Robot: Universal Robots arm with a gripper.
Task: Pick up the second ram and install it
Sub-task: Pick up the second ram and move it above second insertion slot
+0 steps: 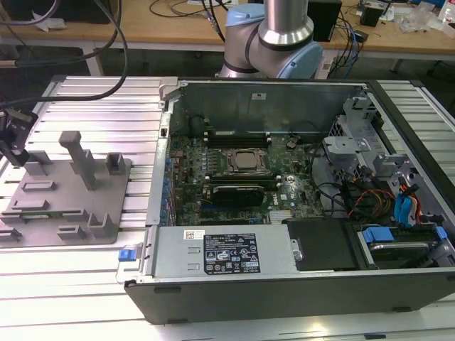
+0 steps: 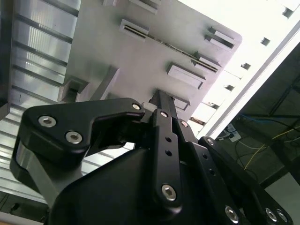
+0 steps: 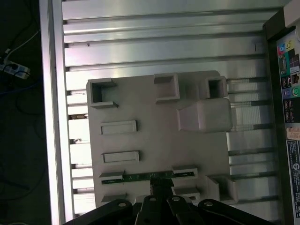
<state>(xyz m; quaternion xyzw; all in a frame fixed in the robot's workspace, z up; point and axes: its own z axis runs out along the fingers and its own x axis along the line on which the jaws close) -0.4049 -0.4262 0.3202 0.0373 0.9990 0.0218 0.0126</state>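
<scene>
Gripper (image 3: 158,183) is hovering above the grey fixture plate (image 3: 140,140), tip right over the mid-length of the ram (image 3: 126,177). It's closed, but it's not touching the stick. In the second wrist view the gripper (image 2: 161,96) points along its axis at the same thin stick (image 2: 187,53), which stands on edge in a narrow cradle between two end blocks (image 3: 111,175) on the plate. In the exterior view the gripper (image 1: 14,145) sits at the exterior view's left, well apart from the open PC case (image 1: 249,291). Judgement: this is the approach stage of the pick-up, w/ install not started. To do it well, keep the grip centred lengthwise and square to the stick, pinch the flat faces evenly, and don't tilt, or the board will likely bind against the end blocks. Containers: the plate's other pockets (image 3: 96,91) look bare, so the ram is the only part I can see on it. The plate lies on a slatted table (image 1: 92,99). The PC case holds the motherboard (image 1: 213,153) w/ CPU socket (image 1: 245,161) near the centre, a black card (image 1: 238,192) just below it, a drive cage (image 1: 398,206) at the exterior view's right, and loose cables (image 1: 362,195) between. Can't make out what's in the slots beside the socket.
</scene>
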